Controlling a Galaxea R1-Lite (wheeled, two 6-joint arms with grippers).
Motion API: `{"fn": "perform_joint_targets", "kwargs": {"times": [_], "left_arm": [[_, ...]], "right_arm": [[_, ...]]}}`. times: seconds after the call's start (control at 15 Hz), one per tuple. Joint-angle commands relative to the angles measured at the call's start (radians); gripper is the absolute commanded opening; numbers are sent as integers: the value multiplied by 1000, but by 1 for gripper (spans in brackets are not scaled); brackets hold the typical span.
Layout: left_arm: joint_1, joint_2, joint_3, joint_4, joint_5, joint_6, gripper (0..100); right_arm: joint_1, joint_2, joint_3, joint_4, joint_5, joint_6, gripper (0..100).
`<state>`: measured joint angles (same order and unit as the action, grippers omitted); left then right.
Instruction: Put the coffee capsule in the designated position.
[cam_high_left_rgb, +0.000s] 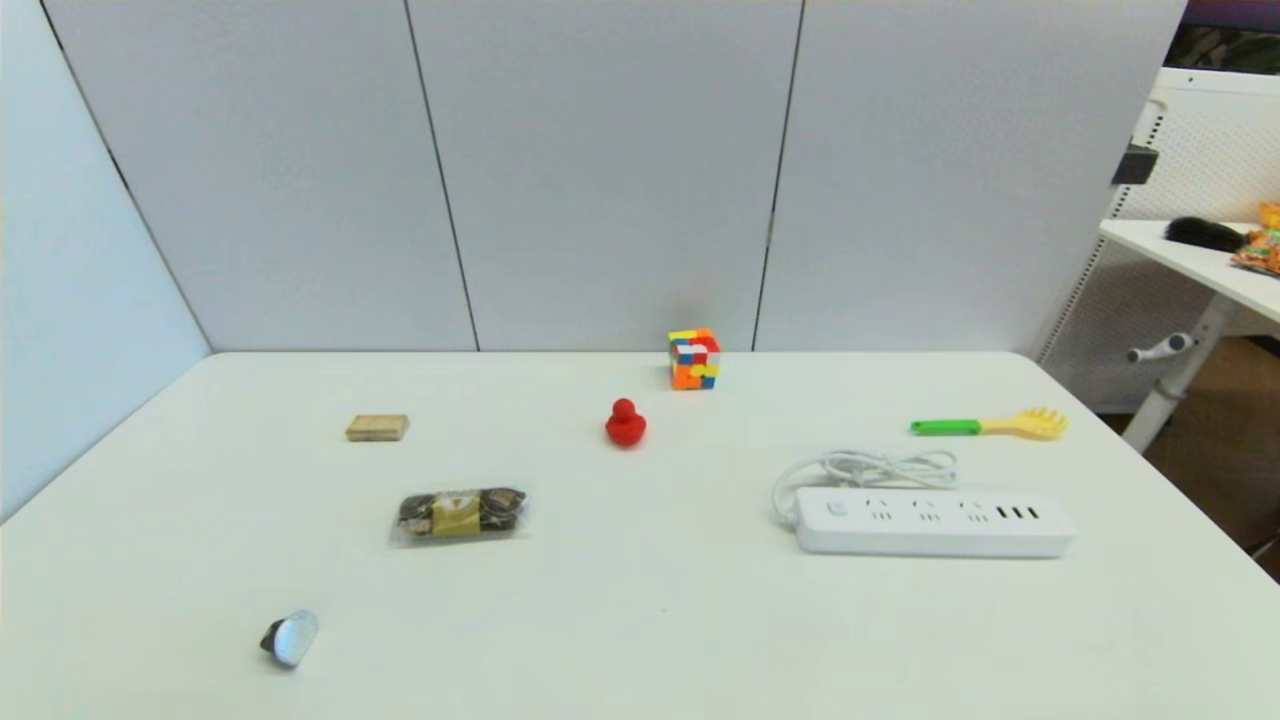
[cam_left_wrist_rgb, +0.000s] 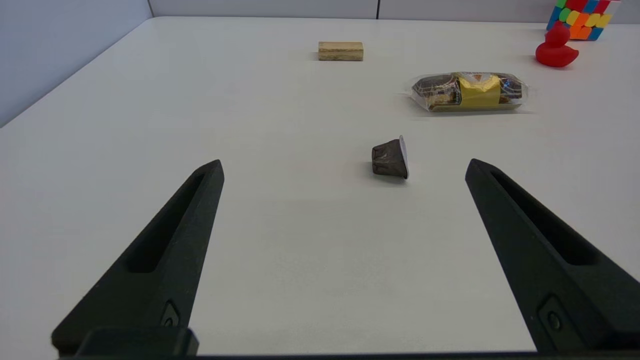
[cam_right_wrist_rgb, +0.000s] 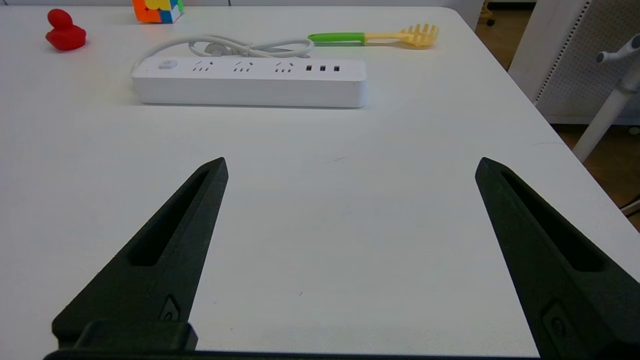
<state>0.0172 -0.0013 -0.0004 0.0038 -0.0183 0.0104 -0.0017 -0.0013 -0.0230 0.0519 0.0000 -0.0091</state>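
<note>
The tiny dark tapered coffee capsule lies sideways, near left; light, crushable. My left gripper, spread wide and empty, should pinch its tapered body gently.

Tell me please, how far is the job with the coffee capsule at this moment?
Nothing looks done yet. The coffee capsule lies on its side on the white table, near the left front, untouched. In hand: the left claw is open and faces the capsule, short of it. The right claw is open and idle. Left: grasp, carry, set down.
</note>
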Motion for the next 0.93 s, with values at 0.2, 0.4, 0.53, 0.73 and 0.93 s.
{"fn": "perform_joint_targets", "kwargs": {"times": [0.2, 0.4, 0.53, 0.73, 0.93], "left_arm": [[0, -2, 0, 1, 0, 0, 100], [1, -2, 0, -1, 0, 0, 100], [1, -2, -1, 1, 0, 0, 100], [1, -2, 0, -1, 0, 0, 100], [1, -2, -1, 1, 1, 3, 100]], "right_arm": [[0, 1, 0, 0, 0, 0, 100], [0, 1, 0, 0, 0, 0, 100], [0, 1, 0, 0, 0, 0, 100], [0, 1, 0, 0, 0, 0, 100], [0, 1, 0, 0, 0, 0, 100]]}}
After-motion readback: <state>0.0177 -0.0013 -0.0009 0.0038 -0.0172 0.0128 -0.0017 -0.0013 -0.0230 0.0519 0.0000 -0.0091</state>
